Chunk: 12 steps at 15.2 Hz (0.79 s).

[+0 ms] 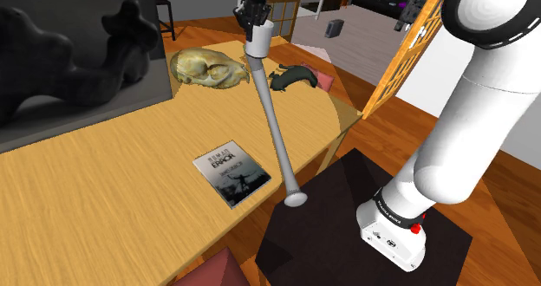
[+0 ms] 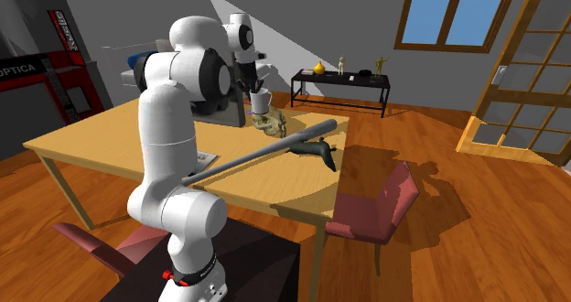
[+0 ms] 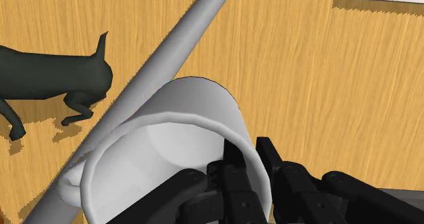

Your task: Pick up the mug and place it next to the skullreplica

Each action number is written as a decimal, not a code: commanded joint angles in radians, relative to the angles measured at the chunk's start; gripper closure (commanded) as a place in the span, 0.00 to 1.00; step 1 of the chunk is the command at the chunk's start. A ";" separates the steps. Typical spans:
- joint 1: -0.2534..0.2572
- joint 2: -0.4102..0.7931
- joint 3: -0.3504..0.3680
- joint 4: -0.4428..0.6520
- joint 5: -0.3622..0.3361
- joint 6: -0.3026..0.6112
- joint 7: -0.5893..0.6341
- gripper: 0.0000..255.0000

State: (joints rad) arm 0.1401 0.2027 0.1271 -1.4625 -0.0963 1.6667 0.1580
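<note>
My gripper (image 1: 254, 16) is shut on the rim of a white mug (image 1: 259, 44), holding it upright above the wooden table (image 1: 104, 180). In the wrist view one finger (image 3: 234, 165) is inside the mug (image 3: 170, 148) and the other is outside its wall. The yellowish skull replica (image 1: 205, 69) lies on the table just to the shoulder view's left of the mug. From the second exterior view the mug (image 2: 260, 100) hangs over the skull (image 2: 272, 122), under the gripper (image 2: 253, 87).
A long grey bat (image 1: 279, 141) lies across the table below the mug, its knob over the near edge. A dark cat figurine (image 1: 291, 77) sits beyond it. A booklet (image 1: 232, 176) lies near the front edge. A large dark screen (image 1: 69, 59) stands at the back left. A red chair (image 2: 375, 209) stands beside the table.
</note>
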 commanded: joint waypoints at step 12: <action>0.048 0.179 0.017 0.135 -0.028 0.038 0.066 1.00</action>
State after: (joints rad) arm 0.1889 0.3850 0.1438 -1.3085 -0.1245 1.6879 0.2223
